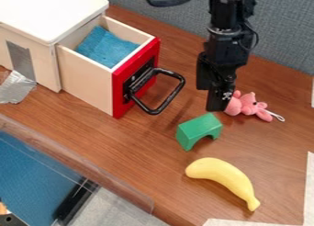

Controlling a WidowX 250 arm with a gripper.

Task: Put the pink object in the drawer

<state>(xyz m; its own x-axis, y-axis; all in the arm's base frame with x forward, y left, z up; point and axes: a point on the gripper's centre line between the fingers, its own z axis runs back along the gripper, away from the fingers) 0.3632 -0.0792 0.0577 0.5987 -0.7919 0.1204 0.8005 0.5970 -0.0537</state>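
Pink toy just beside gripper, at its 3 o'clock. Gripper opening and hold: cannot tell. Open drawer at gripper's 10 o'clock, blue cloth inside

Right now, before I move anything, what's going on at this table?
The robot arm has its hand down beside the pink toy on the table; I can't tell whether it has hold of it. The drawer stands open with a blue cloth inside, and the toy is outside it. A green block and a banana also lie on the table.
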